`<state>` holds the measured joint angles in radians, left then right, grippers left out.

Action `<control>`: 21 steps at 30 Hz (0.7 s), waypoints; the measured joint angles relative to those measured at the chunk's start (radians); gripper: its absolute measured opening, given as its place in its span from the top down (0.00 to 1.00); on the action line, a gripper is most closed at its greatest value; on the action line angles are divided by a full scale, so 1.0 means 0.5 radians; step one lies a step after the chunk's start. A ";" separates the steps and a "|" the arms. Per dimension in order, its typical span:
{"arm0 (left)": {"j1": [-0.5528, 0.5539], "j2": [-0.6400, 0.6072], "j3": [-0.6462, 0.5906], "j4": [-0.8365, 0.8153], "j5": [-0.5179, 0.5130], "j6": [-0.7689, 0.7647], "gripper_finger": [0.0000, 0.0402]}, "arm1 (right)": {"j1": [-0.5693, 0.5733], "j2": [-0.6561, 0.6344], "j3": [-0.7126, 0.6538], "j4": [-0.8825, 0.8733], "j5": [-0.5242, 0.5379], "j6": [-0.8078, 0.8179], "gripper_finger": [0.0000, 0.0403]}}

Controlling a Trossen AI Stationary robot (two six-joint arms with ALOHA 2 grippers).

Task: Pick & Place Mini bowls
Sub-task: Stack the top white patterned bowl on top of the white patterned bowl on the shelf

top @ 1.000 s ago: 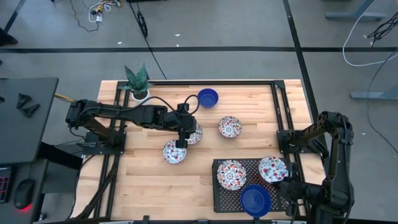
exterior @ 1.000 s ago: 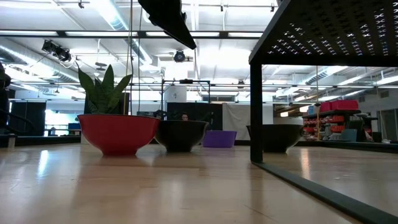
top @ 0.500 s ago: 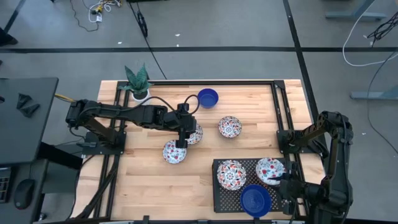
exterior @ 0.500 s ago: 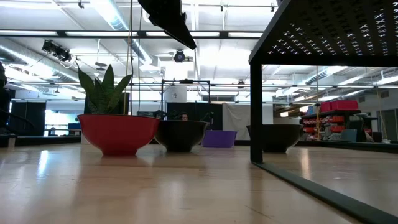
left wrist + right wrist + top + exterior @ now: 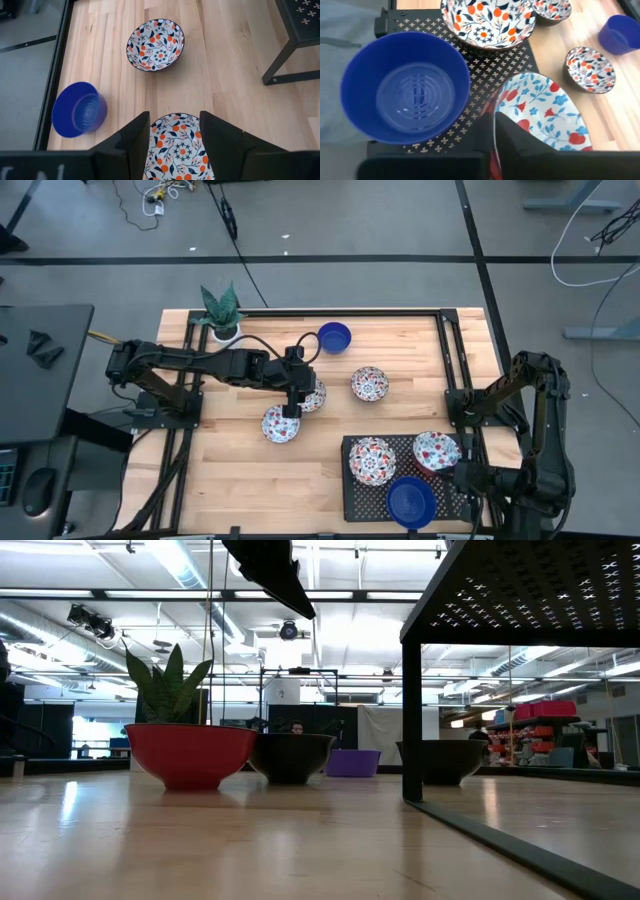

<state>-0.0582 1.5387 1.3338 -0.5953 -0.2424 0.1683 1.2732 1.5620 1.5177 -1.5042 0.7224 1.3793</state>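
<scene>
Three mini bowls sit on the black perforated rack [image 5: 400, 480]: a floral one [image 5: 372, 460], a cobalt blue one [image 5: 411, 502], and a blue-and-red floral one [image 5: 437, 450] that my right gripper [image 5: 460, 470] is shut on. On the wood lie two floral bowls [image 5: 312, 395] [image 5: 282, 423], another floral bowl [image 5: 369, 383] and a blue bowl [image 5: 334, 336]. My left gripper [image 5: 175, 145] hangs open above a floral bowl [image 5: 177, 142], a finger on either side and well above the table in the low view. My right gripper holds the blue-and-red floral bowl by its rim [image 5: 493, 125] on the side toward the rack's right end. One finger [image 5: 517, 142] reaches inside the bowl; the other is hidden outside it. The bowl sits on or just above the rack, a little tilted.
A small white pot with a green plant [image 5: 222, 315] stands at the far left corner. The rack's leg [image 5: 295, 40] stands to the right of three of the loose bowls. Black rails run along the table's left, far and right sides. Bare wood lies at the near left.
My right arm has shifted slightly at the rack's right end, its elbow drawing toward the far edge. The floral bowl in its gripper has stayed about where it was. The left arm has kept still.
</scene>
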 joint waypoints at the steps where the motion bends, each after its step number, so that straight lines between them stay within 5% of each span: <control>1: -0.001 0.000 0.000 0.000 0.000 0.000 0.56 | 0.000 0.000 0.000 0.011 -0.003 -0.005 0.98; 21: 0.000 0.000 0.000 -0.001 0.000 -0.001 0.56 | -0.025 0.000 -0.003 0.231 -0.064 -0.158 0.99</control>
<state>-0.0582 1.5387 1.3338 -0.5957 -0.2424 0.1680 1.2608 1.5618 1.5162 -1.3888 0.6905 1.3004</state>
